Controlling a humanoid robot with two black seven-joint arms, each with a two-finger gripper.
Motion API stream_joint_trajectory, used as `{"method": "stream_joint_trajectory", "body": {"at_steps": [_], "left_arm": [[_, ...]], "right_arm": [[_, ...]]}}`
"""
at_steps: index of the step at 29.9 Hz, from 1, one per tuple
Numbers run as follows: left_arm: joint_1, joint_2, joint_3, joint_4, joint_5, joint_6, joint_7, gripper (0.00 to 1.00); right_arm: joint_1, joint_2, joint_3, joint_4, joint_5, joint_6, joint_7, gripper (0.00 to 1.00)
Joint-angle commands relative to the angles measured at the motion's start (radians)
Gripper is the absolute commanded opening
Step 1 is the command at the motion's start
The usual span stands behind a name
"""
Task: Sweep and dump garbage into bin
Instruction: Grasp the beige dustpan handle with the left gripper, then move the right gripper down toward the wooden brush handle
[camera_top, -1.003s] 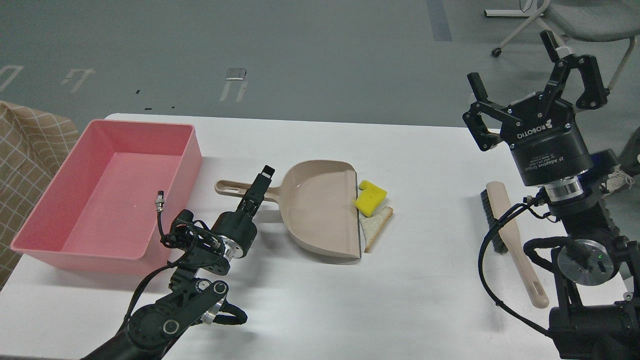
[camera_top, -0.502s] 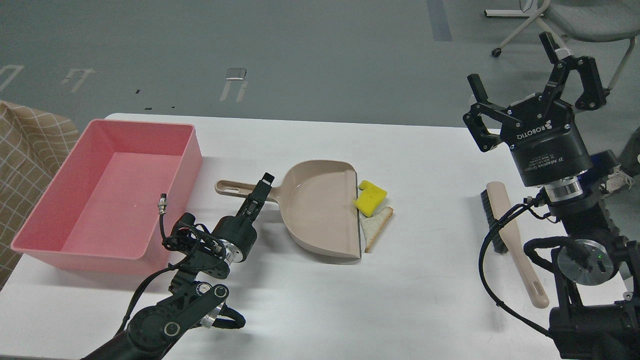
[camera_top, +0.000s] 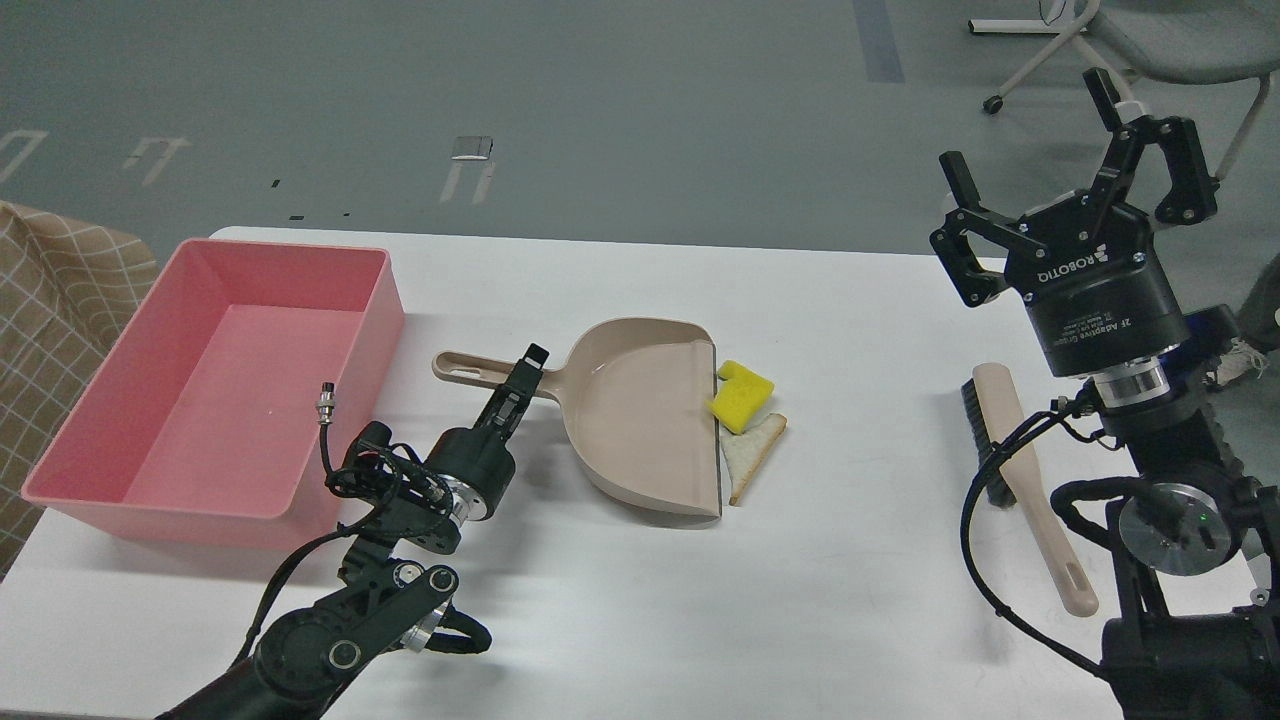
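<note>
Head view, left to right, placed against the dustpan (camera_top: 640, 420):
Bin (camera_top: 120, 480): pink tub left of it, close by, ready for dumping.
Left gripper (camera_top: 525, 372): at the handle; seen end-on, so whether it grips I cannot tell.
Garbage: yellow sponge chunk (camera_top: 742, 396) and bread slice (camera_top: 752, 452) touching its right lip, likely staged for sweeping in.
Brush (camera_top: 1020, 470): far right, untouched on the table (camera_top: 850, 560).
Right gripper (camera_top: 1060, 150): raised above the brush, fingers spread wide, empty.
</note>
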Motion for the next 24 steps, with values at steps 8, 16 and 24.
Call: {"method": "stream_joint_trajectory", "body": {"at_steps": [8, 16, 24], "left_arm": [[0.009, 0.019, 0.0, -0.002, 0.006, 0.014, -0.001, 0.39], [0.01, 0.022, 0.002, -0.003, 0.006, 0.017, -0.003, 0.39], [0.01, 0.019, 0.002, -0.003, 0.006, 0.019, -0.003, 0.39]], "right_arm": [[0.0, -0.1, -0.007, -0.011, -0.139, 0.0, 0.0, 1.0], [-0.003, -0.178, -0.01, -0.058, -0.399, -0.128, 0.001, 1.0], [-0.015, -0.401, 0.131, 0.055, -0.41, -0.133, 0.101, 1.0]]}}
